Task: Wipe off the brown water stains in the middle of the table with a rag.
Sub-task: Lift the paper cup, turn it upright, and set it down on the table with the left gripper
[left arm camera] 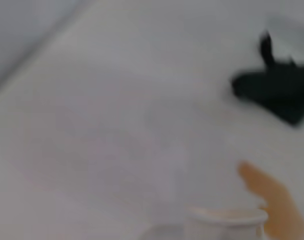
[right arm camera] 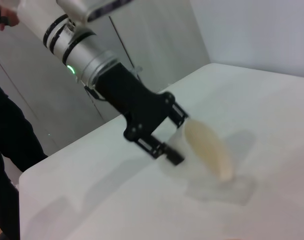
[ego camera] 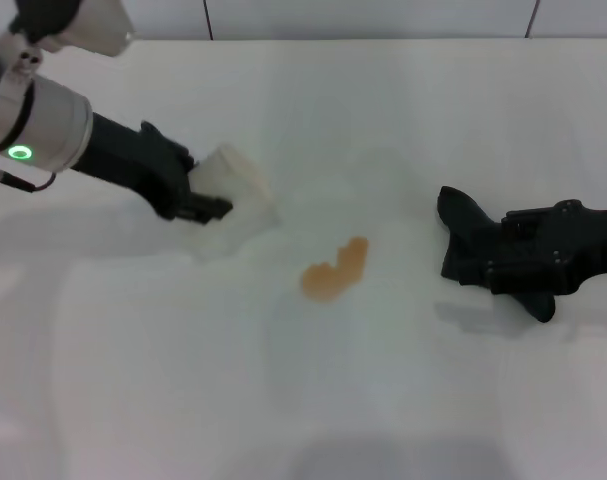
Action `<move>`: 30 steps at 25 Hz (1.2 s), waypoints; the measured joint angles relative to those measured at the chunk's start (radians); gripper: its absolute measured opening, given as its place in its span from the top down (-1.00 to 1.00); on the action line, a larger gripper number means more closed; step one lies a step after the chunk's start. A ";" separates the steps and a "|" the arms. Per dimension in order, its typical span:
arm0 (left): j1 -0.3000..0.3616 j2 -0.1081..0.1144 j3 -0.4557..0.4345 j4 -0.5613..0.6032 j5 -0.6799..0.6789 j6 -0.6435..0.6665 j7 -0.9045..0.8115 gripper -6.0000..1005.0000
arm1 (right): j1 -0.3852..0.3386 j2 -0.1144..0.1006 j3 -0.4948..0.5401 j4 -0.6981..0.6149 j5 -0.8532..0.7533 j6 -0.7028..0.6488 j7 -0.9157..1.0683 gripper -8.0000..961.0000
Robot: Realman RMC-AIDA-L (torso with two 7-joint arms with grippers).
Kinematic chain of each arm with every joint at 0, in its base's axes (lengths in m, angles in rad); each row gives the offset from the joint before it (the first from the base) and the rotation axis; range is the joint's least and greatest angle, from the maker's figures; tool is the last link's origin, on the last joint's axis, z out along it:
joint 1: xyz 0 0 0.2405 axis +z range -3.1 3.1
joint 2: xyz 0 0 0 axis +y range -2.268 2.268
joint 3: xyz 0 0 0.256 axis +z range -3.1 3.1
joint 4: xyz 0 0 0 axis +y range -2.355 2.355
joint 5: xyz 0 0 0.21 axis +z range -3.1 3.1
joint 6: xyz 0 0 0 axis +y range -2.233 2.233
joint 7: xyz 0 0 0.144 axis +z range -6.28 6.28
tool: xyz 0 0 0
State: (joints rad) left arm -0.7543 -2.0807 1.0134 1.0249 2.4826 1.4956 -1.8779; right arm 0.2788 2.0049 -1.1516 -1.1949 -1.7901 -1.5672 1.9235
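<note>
The brown water stains [ego camera: 335,270] lie as one orange-brown lobed blotch in the middle of the white table [ego camera: 383,400]; they also show in the left wrist view [left arm camera: 274,200]. My left gripper [ego camera: 208,197] is shut on a tilted white cup [ego camera: 233,180], up and left of the stains, with the cup's mouth facing them. The right wrist view shows that left gripper [right arm camera: 167,145] and the cup [right arm camera: 207,150]. My right gripper [ego camera: 498,262] is to the right of the stains, shut on the black rag [ego camera: 461,222], whose pointed corners stick out. The rag also shows in the left wrist view [left arm camera: 277,87].
The table's far edge meets a grey wall [ego camera: 383,18]. In the right wrist view a person in dark clothes [right arm camera: 9,150] stands beyond the table's edge, near grey cabinet doors [right arm camera: 141,45].
</note>
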 joint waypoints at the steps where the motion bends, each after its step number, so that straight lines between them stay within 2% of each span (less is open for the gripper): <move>1: 0.027 0.000 0.001 0.020 -0.048 -0.028 0.001 -0.02 | 0.001 0.000 0.001 0.000 0.000 0.001 0.000 -0.32; 8: 0.138 -0.002 0.019 0.079 -0.225 -0.166 0.021 -0.02 | 0.006 0.002 0.006 0.000 0.000 -0.001 0.006 -0.32; 15: 0.247 -0.002 0.117 0.076 -0.416 -0.347 0.134 -0.02 | 0.008 0.002 0.006 0.000 0.000 0.007 0.007 -0.32; 16: 0.247 -0.002 0.117 0.076 -0.416 -0.347 0.134 -0.02 | 0.008 0.002 0.006 0.001 0.000 0.008 0.007 -0.32; 18: 0.290 -0.002 0.192 0.072 -0.478 -0.431 0.184 -0.02 | 0.008 0.002 0.006 0.004 0.000 0.009 0.004 -0.32; 20: 0.310 -0.002 0.226 0.071 -0.513 -0.467 0.210 -0.02 | 0.008 0.003 0.003 0.009 0.000 0.014 -0.003 -0.32; 24: 0.372 -0.003 0.308 0.043 -0.668 -0.548 0.348 -0.02 | 0.008 0.003 -0.001 0.019 -0.008 0.026 -0.029 -0.32; 30: 0.419 -0.004 0.329 -0.041 -0.874 -0.570 0.549 -0.02 | 0.008 0.003 -0.003 0.046 -0.015 0.046 -0.072 -0.32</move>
State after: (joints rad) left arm -0.3356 -2.0845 1.3421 0.9838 1.6084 0.9255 -1.3291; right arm 0.2868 2.0080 -1.1547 -1.1485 -1.8055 -1.5212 1.8518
